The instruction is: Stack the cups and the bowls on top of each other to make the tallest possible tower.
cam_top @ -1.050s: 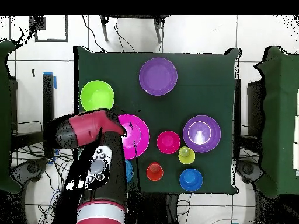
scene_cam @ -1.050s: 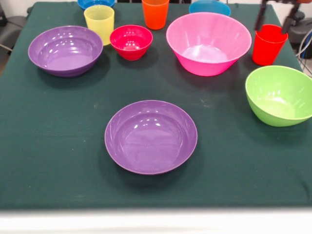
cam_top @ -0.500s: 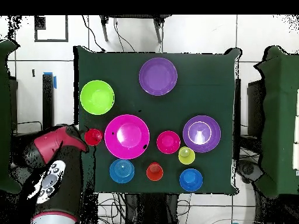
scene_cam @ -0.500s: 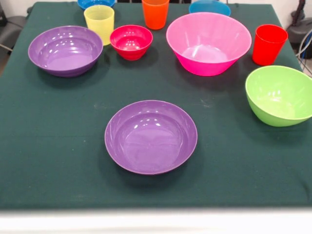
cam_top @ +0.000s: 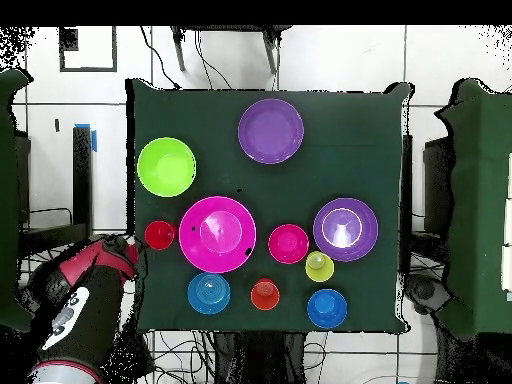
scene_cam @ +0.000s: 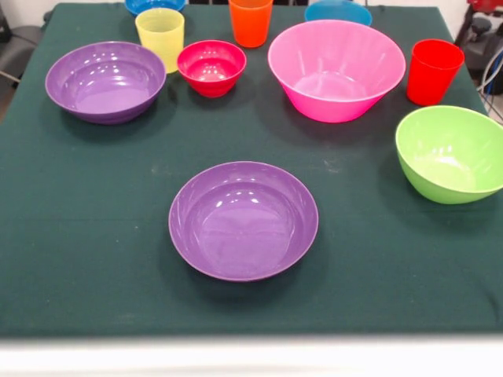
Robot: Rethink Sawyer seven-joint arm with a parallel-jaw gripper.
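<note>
Overhead view: arm (cam_top: 85,300) off the table (cam_top: 350,130) beside the red cup (cam_top: 160,235); jaws' state can't be told.

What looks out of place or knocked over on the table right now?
Nothing stands out: the lime green bowl sits upright near the table edge, with its opening facing up. Every other bowl and cup stands upright and apart, nothing spilled or stacked.

Purple bowl (scene_cam: 244,221); pink bowl (scene_cam: 336,69); cloth (scene_cam: 94,204) seemingly dark green.
</note>
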